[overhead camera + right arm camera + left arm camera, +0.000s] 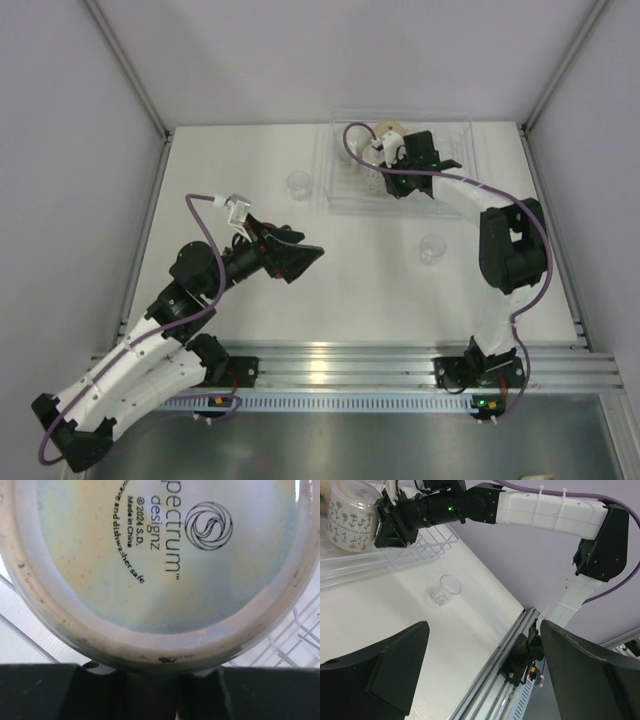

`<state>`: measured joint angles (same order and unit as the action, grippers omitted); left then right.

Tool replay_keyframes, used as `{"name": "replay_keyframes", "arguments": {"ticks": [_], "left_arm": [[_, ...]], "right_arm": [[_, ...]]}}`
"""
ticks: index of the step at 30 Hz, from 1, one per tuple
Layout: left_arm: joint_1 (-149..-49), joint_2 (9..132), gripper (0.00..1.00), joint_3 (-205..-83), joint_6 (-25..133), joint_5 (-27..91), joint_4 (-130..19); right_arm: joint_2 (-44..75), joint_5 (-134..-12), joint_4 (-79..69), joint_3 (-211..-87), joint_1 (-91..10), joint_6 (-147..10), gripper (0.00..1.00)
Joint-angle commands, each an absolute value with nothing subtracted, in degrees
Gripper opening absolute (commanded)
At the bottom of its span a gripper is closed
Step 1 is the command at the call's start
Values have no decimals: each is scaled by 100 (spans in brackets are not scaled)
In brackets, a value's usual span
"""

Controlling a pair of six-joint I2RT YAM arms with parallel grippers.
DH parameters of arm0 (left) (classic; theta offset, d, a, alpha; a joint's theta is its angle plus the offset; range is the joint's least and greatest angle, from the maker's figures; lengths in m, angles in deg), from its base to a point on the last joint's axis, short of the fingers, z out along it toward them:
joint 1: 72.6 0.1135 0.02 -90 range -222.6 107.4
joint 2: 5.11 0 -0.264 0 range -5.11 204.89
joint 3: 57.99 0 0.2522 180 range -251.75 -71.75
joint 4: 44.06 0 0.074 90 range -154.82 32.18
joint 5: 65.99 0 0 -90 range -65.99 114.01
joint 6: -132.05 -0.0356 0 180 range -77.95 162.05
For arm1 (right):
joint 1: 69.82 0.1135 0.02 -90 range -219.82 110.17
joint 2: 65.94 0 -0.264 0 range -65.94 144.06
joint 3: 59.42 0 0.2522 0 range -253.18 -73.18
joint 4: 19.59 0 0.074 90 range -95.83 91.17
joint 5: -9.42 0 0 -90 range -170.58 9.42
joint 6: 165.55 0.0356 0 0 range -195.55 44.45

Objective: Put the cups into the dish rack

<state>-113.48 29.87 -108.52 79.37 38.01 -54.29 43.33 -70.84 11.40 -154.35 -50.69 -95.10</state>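
Note:
My right gripper (384, 150) is over the transparent dish rack (445, 195) at the back and is shut on the white mug (389, 130). In the left wrist view the mug (349, 520) shows a flower pattern, with the right gripper (387, 524) at its side above the rack (365, 565). In the right wrist view the mug's printed base (160, 555) fills the frame, right above my gripper (170, 692). One small clear glass (298, 183) stands left of the rack, another (432, 248) in front of it (447, 590). My left gripper (305, 255) (485, 680) is open and empty.
White rack wires (300, 630) show under the mug. Grey walls close in the table on three sides. An aluminium rail (340, 360) runs along the near edge (505, 650) by the arm bases.

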Motion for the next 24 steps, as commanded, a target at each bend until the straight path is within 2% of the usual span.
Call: {"name": "replay_keyframes", "arguments": {"ticks": [1,15,22,24], "left_arm": [[-11365,2934,98,-11139,7835,3754,-5378],[-11365,3014,98,-11191,7844,3737,-5334],[-11365,3040,98,-11227,7817,3746,-5334],[-11365,3049,98,-11235,7817,3737,-5334]], "right_arm": [[4181,-6924,981,-15782,-5145,-9664,19],[4243,-6959,1157,-15791,-5181,-9585,30],[4015,-7318,1210,-15651,-5190,-9567,30],[3953,-7459,1227,-15598,-5181,-9532,27]]}}
